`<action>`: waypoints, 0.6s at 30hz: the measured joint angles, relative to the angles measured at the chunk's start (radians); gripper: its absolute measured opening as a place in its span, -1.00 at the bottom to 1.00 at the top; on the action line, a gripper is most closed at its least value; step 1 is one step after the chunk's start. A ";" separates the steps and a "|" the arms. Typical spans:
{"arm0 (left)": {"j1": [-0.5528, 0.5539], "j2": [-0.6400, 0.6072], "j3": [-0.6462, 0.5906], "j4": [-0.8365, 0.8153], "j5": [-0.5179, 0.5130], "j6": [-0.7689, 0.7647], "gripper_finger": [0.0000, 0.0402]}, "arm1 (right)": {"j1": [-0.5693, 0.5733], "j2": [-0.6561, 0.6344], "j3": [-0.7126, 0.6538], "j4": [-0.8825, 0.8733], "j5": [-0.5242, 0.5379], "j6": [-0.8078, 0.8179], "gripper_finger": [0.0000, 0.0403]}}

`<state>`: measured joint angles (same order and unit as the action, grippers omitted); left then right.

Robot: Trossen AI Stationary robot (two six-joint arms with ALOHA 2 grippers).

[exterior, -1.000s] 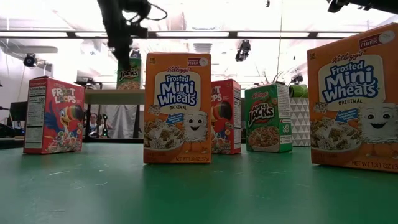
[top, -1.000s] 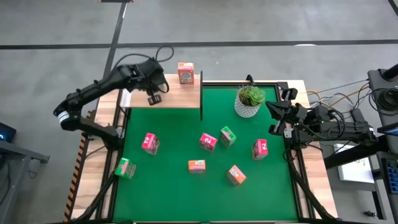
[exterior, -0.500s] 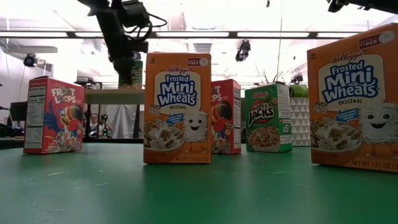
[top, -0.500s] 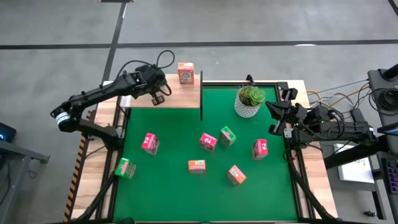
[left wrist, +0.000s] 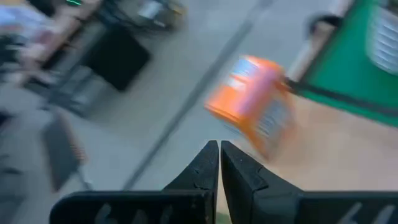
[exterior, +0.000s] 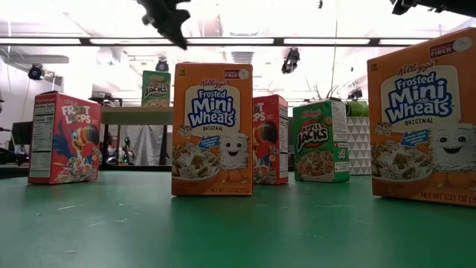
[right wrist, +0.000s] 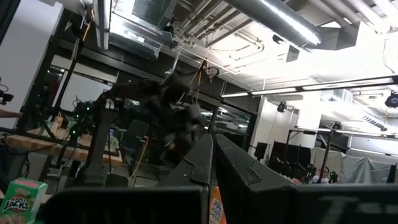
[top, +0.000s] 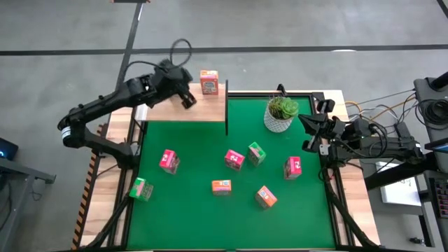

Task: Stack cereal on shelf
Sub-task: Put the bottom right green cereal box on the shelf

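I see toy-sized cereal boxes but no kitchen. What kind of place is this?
Probably a robot lab or workshop, not a kitchen: bare ceiling pipes, desks with monitors, and two robot arms at a green table with a small shelf.

A lab or workshop is indicated: exposed ducts, ceiling lights, bare concrete floor.

High view straight down over table; low view level at tabletop; both share cereal boxes
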<state>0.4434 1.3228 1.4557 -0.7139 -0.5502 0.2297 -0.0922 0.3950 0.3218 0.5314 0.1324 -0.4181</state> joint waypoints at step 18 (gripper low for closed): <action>0.167 0.001 -0.153 0.034 -0.035 -0.161 -0.99 | 0.000 0.000 0.000 0.001 0.000 -0.011 -0.96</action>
<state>0.6100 1.3235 1.3024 -0.6803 -0.5849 0.0691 -0.0921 0.3950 0.3218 0.5320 0.1326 -0.4290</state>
